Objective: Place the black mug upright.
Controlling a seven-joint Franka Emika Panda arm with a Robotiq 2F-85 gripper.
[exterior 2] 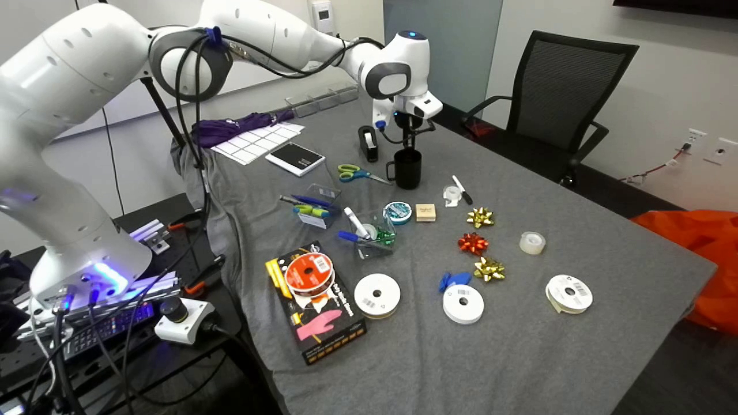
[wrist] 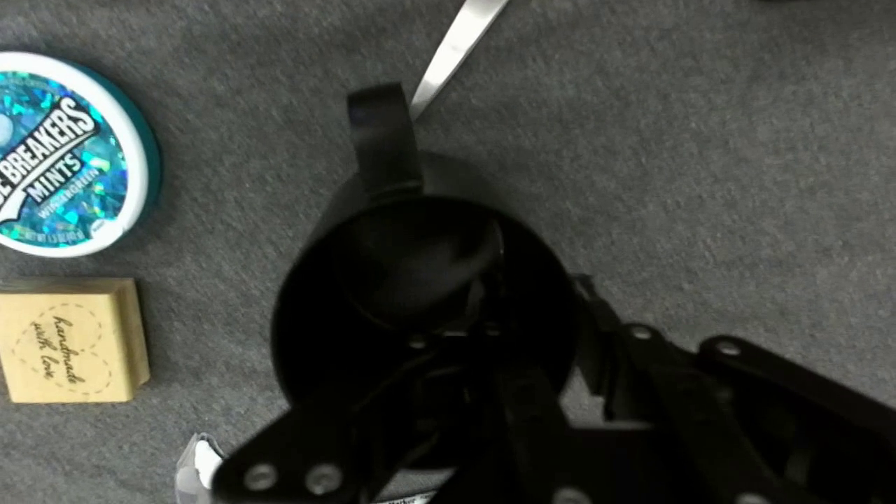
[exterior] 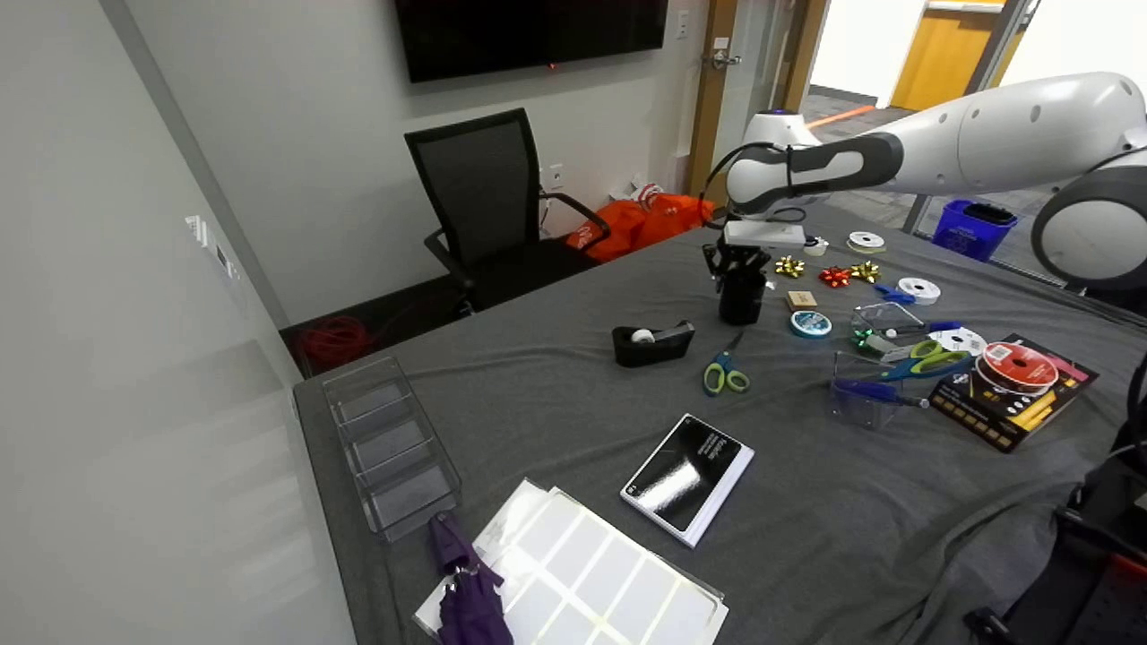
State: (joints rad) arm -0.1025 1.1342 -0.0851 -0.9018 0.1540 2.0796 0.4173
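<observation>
The black mug (exterior: 740, 302) stands upright at tabletop level, and whether its base bears on the cloth is hard to tell. It also shows in an exterior view (exterior 2: 407, 169) with its handle on the left. In the wrist view the mug (wrist: 420, 262) opens toward the camera, with its handle at the top. My gripper (exterior 2: 408, 136) is directly above the mug, pointing down. In the wrist view the gripper (wrist: 564, 308) straddles the mug's wall. One finger is inside, dark and hard to make out, and the other lies against the outside. It looks shut on the wall.
Scissors (exterior 2: 360, 173) lie with their tip close to the mug. A black tape dispenser (exterior: 652, 345) stands nearby. A mint tin (wrist: 66, 157) and a wooden stamp block (wrist: 70, 343) are on the handle side's left. A marker (exterior 2: 462, 189) and tape roll (exterior 2: 452, 195) are close by.
</observation>
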